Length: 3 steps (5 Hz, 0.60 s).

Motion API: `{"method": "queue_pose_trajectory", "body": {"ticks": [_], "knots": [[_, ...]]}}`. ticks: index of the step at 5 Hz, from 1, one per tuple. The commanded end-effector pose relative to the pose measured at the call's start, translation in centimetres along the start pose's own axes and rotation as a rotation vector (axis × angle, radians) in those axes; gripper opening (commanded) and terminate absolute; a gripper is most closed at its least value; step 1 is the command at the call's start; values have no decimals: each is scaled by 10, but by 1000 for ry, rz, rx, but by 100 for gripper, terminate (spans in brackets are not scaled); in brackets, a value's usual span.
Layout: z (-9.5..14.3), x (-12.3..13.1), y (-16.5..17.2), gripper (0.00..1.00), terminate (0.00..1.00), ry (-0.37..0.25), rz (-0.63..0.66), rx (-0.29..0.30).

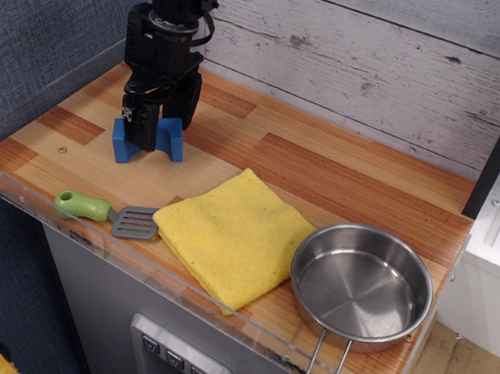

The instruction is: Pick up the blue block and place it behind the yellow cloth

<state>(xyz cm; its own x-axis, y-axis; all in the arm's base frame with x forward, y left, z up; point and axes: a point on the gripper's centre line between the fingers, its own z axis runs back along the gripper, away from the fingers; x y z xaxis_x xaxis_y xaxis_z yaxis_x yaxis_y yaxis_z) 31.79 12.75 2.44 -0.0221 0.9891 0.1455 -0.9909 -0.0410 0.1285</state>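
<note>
Observation.image shows my hand (151,131) down over the blue block (147,139) on the bench (341,184), fingers seemingly apart astride it; next I close, lift, carry it behind the yellow cloth (234,235).

**Four items and one claw on a wooden worktop**

One robot claw (154,133) hangs over a single wooden worktop (342,175), where four loose items can be counted. Directly under the claw sits one blue block (170,137), the only block in view. In front of the claw, toward the near edge, lies one spatula (109,215) with a green handle and grey blade. To the claw's right and nearer the camera is one yellow cloth (234,235), folded into a single square. Farther right again stands one steel pan (362,285), with one wire handle of two thin rods reaching past the worktop's edge.
</note>
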Motion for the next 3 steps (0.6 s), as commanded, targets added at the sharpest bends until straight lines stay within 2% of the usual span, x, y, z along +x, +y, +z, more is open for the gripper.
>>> {"method": "queue_pose_trajectory", "body": {"ticks": [1,2,3], "knots": [[-4,2,-1,100,0,11,-42,-39],[0,-1,-3,0,0,-5,-69,-55],[2,-3,-5,0,0,-14,-85,-65]]}}
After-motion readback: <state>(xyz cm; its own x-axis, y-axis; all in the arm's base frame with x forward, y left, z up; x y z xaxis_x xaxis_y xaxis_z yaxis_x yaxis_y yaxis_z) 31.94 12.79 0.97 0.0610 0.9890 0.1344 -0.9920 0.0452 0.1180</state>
